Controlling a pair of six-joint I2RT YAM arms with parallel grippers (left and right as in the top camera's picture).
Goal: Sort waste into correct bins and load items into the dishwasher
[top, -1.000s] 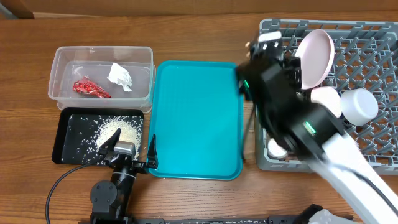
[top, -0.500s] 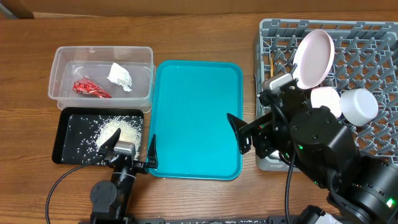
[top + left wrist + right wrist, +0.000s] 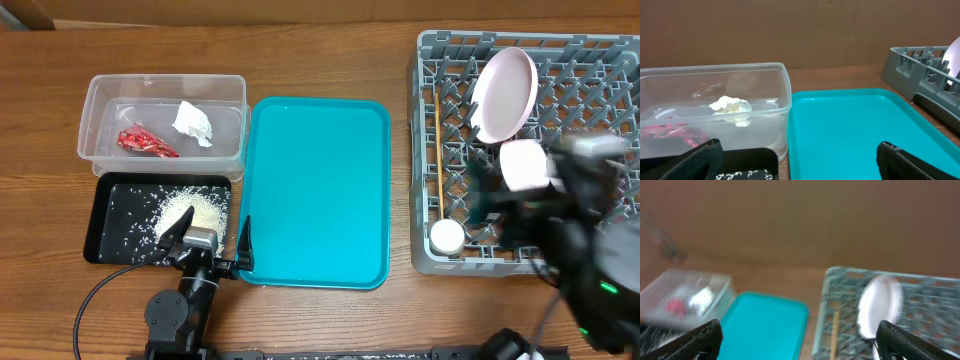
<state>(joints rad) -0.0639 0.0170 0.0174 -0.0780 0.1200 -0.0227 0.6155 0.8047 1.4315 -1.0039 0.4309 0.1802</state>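
The clear tub (image 3: 100,95) at the back left holds the red wrapper (image 3: 146,143) and the white tissue (image 3: 192,122); both also show in the left wrist view, wrapper (image 3: 670,133) and tissue (image 3: 731,106). The black tray (image 3: 110,245) holds rice grains (image 3: 190,212). The grey dish rack (image 3: 600,60) holds the pale pink plate (image 3: 502,92) on edge, a bowl (image 3: 522,165), a cup (image 3: 446,237) and chopsticks (image 3: 437,165). My left gripper (image 3: 205,240) is open and empty at the front between black tray and teal tray. My right gripper (image 3: 800,342) is open and empty; the blurred arm (image 3: 580,250) hangs over the rack's front right.
The teal serving tray (image 3: 315,190) lies bare between the bins and the rack, also in the left wrist view (image 3: 855,130) and the right wrist view (image 3: 765,325). The wooden table (image 3: 320,320) runs along the front.
My right arm has swung from over the tray's right edge and rack's left side to the rack's front right, uncovering the chopsticks and cup. The left arm has not moved.
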